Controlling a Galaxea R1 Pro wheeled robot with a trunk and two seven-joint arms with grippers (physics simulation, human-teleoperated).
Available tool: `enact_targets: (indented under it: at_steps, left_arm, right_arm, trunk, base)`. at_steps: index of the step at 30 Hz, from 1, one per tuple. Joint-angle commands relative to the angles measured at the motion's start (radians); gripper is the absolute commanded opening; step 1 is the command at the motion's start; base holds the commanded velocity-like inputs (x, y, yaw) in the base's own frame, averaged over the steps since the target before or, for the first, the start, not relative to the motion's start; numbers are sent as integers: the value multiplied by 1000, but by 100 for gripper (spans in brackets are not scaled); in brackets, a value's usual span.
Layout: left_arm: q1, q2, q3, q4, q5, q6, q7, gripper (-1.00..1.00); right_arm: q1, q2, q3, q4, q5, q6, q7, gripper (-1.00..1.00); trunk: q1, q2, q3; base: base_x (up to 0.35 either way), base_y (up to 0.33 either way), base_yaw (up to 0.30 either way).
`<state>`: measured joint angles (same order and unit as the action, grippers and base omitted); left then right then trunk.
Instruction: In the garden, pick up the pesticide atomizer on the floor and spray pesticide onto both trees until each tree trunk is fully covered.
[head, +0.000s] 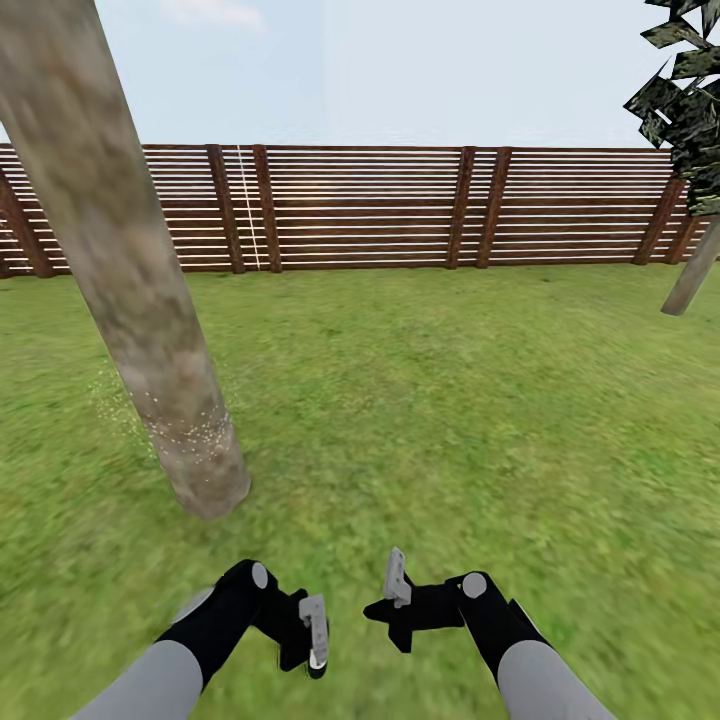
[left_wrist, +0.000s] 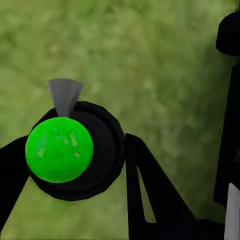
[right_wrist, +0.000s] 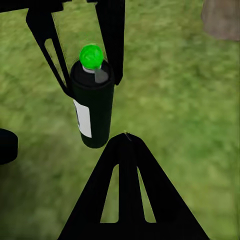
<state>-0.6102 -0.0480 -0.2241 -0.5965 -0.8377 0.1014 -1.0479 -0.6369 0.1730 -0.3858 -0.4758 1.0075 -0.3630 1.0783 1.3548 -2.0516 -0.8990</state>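
Note:
A thick grey-beige tree trunk (head: 130, 270) rises from the grass at the left of the head view. White specks (head: 190, 430) dot its lower part and the air beside it. My left gripper (head: 308, 640) is low in front of me, right of the trunk's base, shut on the pesticide atomizer (left_wrist: 75, 150). The atomizer is a small black bottle (right_wrist: 92, 107) with a white label, a round green cap and a grey nozzle. My right gripper (head: 392, 600) hangs beside it, shut, with nothing in it. The trunk's base (right_wrist: 222, 17) shows beyond the bottle in the right wrist view.
The lawn (head: 450, 420) stretches to a brown slatted fence (head: 370, 210) across the back. By the fence at the far right stands a tree with dark blocky leaves (head: 685, 100) and a leaning grey stem (head: 692, 275).

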Motion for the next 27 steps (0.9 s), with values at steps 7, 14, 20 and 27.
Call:
enact_targets:
  at_steps: [7,14,20,27]
  left_arm:
    - [0,-35,-1,0,-6,46,12,-100]
    - [0,-52,-3,0,-6,57,34,-100]
    - [0,-79,-6,0,-6,57,35,-100]
    - [0,-95,-6,-1,-6,57,46,-100]
  right_arm:
    - [0,1,-8,-1,8,-4,5,-100]
    - [0,1,-8,-1,8,-4,5,-100]
    - [0,1,-8,-1,8,-4,5,-100]
    - [-1,1,-8,-1,8,-4,5,-100]
  trunk:
    - [0,0,-1]
    - [0,0,-1]
    - [0,0,-1]
    - [0,0,-1]
  base:
    - [0,0,0]
    - [0,0,0]
    - [0,0,0]
    - [0,0,0]
